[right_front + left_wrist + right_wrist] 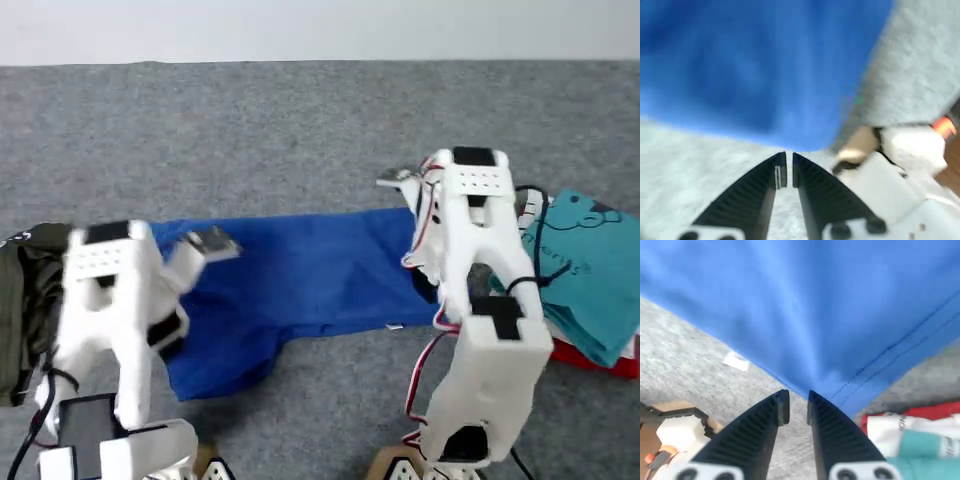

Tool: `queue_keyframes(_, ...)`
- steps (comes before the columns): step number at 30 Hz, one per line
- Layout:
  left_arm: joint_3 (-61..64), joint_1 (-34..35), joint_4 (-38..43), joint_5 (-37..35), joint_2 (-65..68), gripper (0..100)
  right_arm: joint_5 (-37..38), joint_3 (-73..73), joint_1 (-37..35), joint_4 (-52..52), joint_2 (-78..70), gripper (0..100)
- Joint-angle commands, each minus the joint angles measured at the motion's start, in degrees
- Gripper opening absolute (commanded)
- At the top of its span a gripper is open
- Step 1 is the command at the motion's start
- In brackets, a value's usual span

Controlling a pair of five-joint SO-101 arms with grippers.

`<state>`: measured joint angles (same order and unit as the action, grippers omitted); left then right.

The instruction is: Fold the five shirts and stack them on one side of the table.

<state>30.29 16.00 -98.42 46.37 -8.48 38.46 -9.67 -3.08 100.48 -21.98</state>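
Blue shirt (pixel 300 280) lies flat on the grey table (pixel 300 120), its long axis running side to side between the two arms; one end bulges toward the arms' bases on the left; the cloth is smooth, plain, with a stitched hem (pixel 900 340). Left gripper (pixel 789 162) hangs over bare table just off the shirt's edge (pixel 755 65), fingers closed to a sliver, holding nothing. Right gripper (pixel 798 402) has its fingers slightly apart, the shirt's hemmed corner (pixel 830 305) meeting their tips. Teal shirt (pixel 590 260) rests on a white shirt and a red shirt (pixel 590 355) at the right; a dark olive shirt (pixel 20 300) sits at the left edge.
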Motion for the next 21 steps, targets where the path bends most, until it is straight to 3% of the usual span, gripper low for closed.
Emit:
queue_keyframes(1,-10.0,6.4,-2.1,-1.6,-2.0,3,0.3,-3.6,-4.4,2.4,8.2,7.8)
queue_keyframes(8,-20.5,24.4,-1.9,-1.8,-2.0,3,0.2,-3.5,-14.9,2.4,11.4,9.9)
queue_keyframes(13,-22.5,36.9,0.9,-1.7,-1.3,3,0.2,-3.5,-27.0,2.3,11.2,26.0)
queue_keyframes(21,-19.6,47.1,7.6,-1.7,-1.3,3,-3.3,-1.1,-47.9,2.3,11.1,28.8)
